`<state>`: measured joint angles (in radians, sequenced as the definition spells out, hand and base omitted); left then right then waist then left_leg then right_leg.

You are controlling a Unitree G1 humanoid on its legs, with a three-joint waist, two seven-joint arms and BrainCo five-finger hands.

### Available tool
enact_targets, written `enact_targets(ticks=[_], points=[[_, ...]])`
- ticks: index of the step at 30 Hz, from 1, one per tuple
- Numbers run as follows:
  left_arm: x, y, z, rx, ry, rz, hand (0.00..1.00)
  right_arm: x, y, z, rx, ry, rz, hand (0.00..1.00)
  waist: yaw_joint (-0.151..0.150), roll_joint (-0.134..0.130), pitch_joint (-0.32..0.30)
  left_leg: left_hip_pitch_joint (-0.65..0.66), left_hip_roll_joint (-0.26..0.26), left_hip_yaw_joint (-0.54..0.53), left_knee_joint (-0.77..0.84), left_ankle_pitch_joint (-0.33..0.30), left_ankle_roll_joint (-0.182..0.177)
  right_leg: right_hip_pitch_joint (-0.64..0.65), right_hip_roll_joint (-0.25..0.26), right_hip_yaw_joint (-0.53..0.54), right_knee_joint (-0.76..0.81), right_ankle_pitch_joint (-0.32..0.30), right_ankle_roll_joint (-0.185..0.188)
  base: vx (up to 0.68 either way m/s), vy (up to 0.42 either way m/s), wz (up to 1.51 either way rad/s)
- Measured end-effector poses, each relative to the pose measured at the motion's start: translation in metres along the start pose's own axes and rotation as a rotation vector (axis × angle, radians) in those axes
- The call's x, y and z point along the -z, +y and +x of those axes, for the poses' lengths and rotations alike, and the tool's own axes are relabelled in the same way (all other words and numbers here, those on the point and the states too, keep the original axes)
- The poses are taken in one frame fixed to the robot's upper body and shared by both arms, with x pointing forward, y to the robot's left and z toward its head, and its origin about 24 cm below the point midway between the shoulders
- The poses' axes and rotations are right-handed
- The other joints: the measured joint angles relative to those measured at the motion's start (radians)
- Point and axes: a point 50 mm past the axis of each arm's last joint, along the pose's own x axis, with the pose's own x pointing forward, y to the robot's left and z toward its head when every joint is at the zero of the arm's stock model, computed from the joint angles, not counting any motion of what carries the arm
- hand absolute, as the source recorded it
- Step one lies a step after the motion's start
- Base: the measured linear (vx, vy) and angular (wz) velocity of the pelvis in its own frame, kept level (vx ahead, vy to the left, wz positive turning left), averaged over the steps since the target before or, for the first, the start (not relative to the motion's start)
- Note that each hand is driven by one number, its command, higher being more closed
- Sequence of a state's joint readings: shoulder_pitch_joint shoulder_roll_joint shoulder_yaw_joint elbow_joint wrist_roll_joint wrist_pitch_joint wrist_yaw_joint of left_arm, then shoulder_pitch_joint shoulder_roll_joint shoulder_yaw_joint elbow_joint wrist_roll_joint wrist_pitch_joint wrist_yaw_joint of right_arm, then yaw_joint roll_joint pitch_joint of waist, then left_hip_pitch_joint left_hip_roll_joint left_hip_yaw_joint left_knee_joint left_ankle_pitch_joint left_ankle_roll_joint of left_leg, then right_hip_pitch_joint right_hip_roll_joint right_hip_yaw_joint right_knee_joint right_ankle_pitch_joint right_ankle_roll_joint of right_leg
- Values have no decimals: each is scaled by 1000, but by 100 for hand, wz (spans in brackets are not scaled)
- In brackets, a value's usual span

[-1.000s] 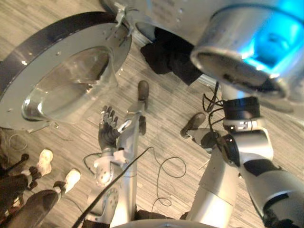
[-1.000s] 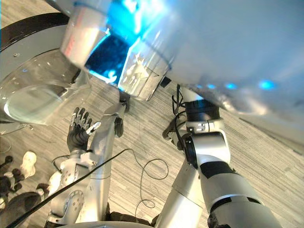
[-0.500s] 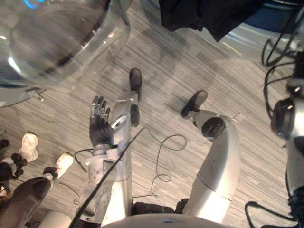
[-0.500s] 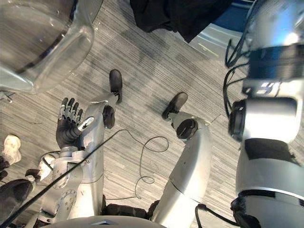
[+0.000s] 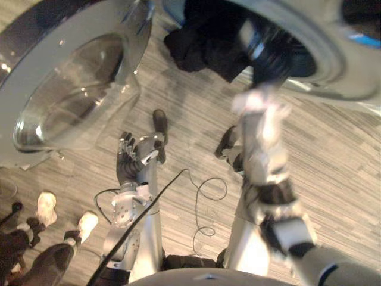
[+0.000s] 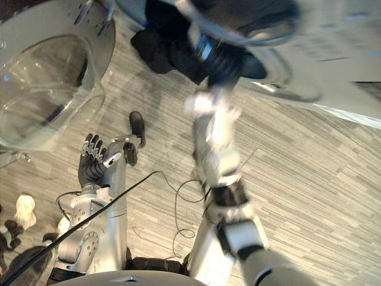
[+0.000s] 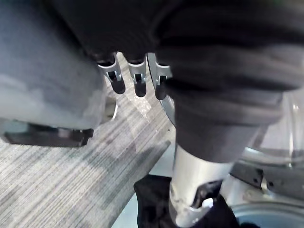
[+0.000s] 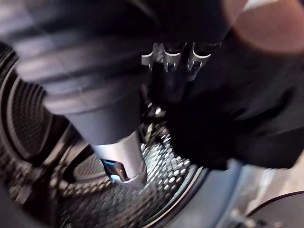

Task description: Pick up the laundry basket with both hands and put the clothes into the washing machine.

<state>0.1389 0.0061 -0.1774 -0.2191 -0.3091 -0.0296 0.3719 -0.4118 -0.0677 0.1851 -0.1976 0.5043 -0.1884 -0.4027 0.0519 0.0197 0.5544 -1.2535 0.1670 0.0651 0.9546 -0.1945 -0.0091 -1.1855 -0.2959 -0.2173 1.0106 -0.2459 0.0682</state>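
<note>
Right hand (image 8: 174, 61) is up at the drum (image 8: 175, 171), top of frame, against the black clothes (image 5: 196, 44) to get them in; grip unclear. Left hand (image 5: 132, 162) hangs relaxed, empty, lower left.

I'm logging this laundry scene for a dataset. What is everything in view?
Washer: one, silver-grey, top right, open.
Door: one, round clear glass in a grey frame, swung open at upper left.
Clothes: one dark bundle, at the washer's mouth.
Drum: one, perforated metal, inside the washer.
Floor: grey wood-look planks.
Person's shoes: two, white, lower left.
Left robot hand: open, low over the floor, holding nothing.
Right robot hand: raised at the drum, by the clothes.
</note>
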Motion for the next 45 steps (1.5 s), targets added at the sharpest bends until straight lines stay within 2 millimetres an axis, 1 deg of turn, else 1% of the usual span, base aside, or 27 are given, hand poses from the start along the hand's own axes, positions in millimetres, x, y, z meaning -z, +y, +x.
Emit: enact_targets(ticks=[1,2,3,5,6,8,12,13,19,22,25,27,30,32,34,35,37,39,40,41,42,43,45], points=[[1,-1,0,2,6,-4,0,10,-8,-12,18,50,-7,0,-8,-7,-5,4,4,2,2,-8,-4,6,7,4,-11,-20,-5,-79,-38,-25],[2,-1,0,5,8,1,0,15,-18,-20,45,83,-23,0,-21,-9,-5,5,8,2,1,-11,-8,5,13,5,-14,-21,-4,-95,-39,-20],[3,-1,0,6,10,2,0,16,-23,-23,62,97,-32,0,-26,-9,-5,6,11,1,0,-14,-17,6,17,5,-16,-23,-2,-113,-40,-13],[6,-2,2,10,24,5,0,27,-40,-33,113,159,-66,0,-28,-9,-5,22,16,1,-16,-7,-22,15,23,4,-21,-21,-5,-122,-52,-1],[7,-2,2,10,27,7,0,30,-42,-34,118,172,-71,0,-28,-9,-5,27,16,1,-24,-4,-27,19,23,2,-24,-21,-8,-116,-65,10],[9,-2,2,8,34,17,0,37,-47,-35,136,212,-102,0,-25,-10,-5,41,16,-2,-60,23,-36,30,24,-13,-41,-17,-18,-101,-72,12],[10,-3,2,7,36,22,0,43,-58,-39,178,249,-143,0,-19,-10,-5,46,16,-10,-83,45,-41,34,28,-23,-48,-11,-15,-69,-68,6],[10,-4,3,9,33,27,0,46,-62,-40,197,264,-151,0,-17,-10,-5,46,17,-11,-82,50,-49,34,31,-23,-48,-10,-18,-58,-70,-2],[11,-7,7,6,34,18,0,54,-79,-44,265,306,-181,0,-11,-10,-4,47,24,-17,-67,50,-40,40,38,-23,-43,-3,-29,-23,-34,-3],[11,-8,8,6,34,14,0,60,-89,-45,307,341,-202,0,-6,-10,-4,48,24,-19,-66,49,-40,41,38,-23,-41,-7,-24,-39,-28,1],[11,-8,8,7,34,14,0,64,-94,-41,337,363,-221,0,-2,-9,-4,48,23,-19,-67,46,-44,42,36,-24,-40,-7,-23,-60,-31,2],[11,-8,8,7,33,14,0,66,-95,-35,345,365,-252,0,2,-9,-4,48,20,-22,-71,48,-42,42,33,-28,-39,-7,-24,-62,-36,7],[10,-7,9,0,29,14,0,68,-92,-19,350,356,-257,0,4,-9,-3,47,12,-23,-86,58,-44,39,21,-36,-39,-7,-24,-52,-42,11],[9,-6,9,-2,25,12,0,68,-89,-6,347,346,-253,0,9,-8,-3,43,4,-30,-90,62,-47,35,18,-37,-36,-8,-26,-34,-39,7],[7,-7,9,-1,16,8,0,67,-81,13,341,331,-247,0,14,-7,-2,33,-1,-38,-85,64,-50,29,11,-44,-21,-18,-32,-28,-47,12],[7,-7,9,0,15,6,0,66,-80,18,342,328,-245,0,18,-6,-2,32,-3,-39,-83,64,-50,28,7,-46,-14,-24,-32,-21,-58,18],[6,-8,10,-4,10,-5,0,63,-73,34,347,310,-237,0,37,-5,-2,28,-12,-47,-83,65,-52,25,-2,-52,1,-39,-33,-17,-67,17],[3,-9,9,-1,-4,-11,0,59,-63,47,326,286,-227,0,42,-5,-1,9,-19,-64,-77,67,-58,17,-13,-67,16,-53,-36,-19,-67,19],[-2,-10,9,5,-21,-20,0,53,-57,55,312,261,-219,0,52,-5,-1,-13,-21,-75,-66,69,-63,2,-15,-75,31,-62,-36,-21,-54,20],[-3,-11,9,9,-28,-26,0,51,-55,59,304,251,-218,0,56,-4,-1,-24,-24,-80,-61,70,-64,-5,-18,-77,39,-68,-38,-19,-50,25],[-6,-12,9,14,-39,-38,0,49,-53,67,296,250,-231,0,59,-2,0,-39,-36,-90,-52,71,-64,-16,-32,-84,59,-79,-40,-15,-45,28],[-8,-13,9,18,-48,-46,0,48,-49,73,292,250,-236,0,67,-1,1,-54,-39,-98,-39,71,-64,-23,-39,-91,76,-86,-47,-12,-42,27],[-10,-16,8,29,-54,-63,0,47,-51,77,293,253,-252,0,81,-1,1,-71,-48,-109,-22,68,-67,-34,-51,-97,101,-101,-48,-14,-32,18]])
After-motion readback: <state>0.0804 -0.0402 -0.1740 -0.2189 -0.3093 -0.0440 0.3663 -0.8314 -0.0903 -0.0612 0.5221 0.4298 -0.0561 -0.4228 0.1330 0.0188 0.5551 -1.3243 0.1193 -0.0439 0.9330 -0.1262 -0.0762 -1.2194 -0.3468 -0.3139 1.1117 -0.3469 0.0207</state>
